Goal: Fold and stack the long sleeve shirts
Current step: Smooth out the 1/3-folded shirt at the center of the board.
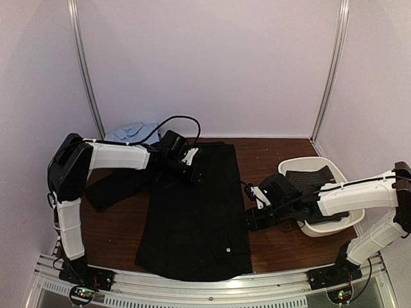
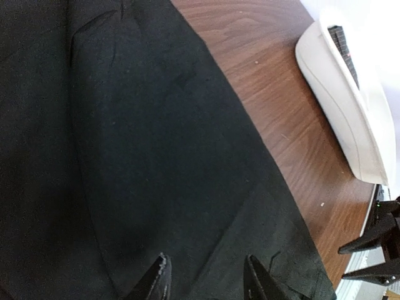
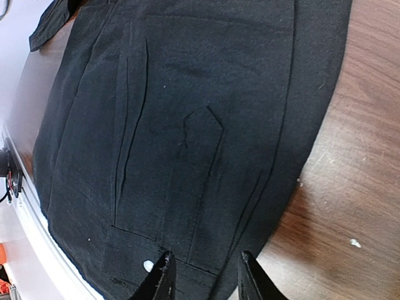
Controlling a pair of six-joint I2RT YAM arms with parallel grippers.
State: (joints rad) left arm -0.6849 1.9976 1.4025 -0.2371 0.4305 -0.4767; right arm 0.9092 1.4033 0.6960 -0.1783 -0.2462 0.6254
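Note:
A plain black long sleeve shirt [image 1: 196,212] lies flat in the middle of the table, one sleeve [image 1: 115,186] trailing left. My left gripper [image 1: 190,168] is open and empty over the shirt's far left part; its wrist view shows black cloth [image 2: 137,144] beneath the fingers [image 2: 159,278]. My right gripper [image 1: 250,221] is open and empty at the shirt's right edge, over a sleeve cuff [image 3: 187,206] with a small white button [image 3: 147,265]. A second dark shirt with a fine pale pattern [image 1: 318,183] lies folded in the white tray.
A white tray [image 1: 289,168] stands at the right, also in the left wrist view [image 2: 340,94]. A light blue garment [image 1: 131,133] lies at the back left. Brown table wood [image 1: 270,154] shows around the shirt. Metal rail along the near edge [image 1: 192,289].

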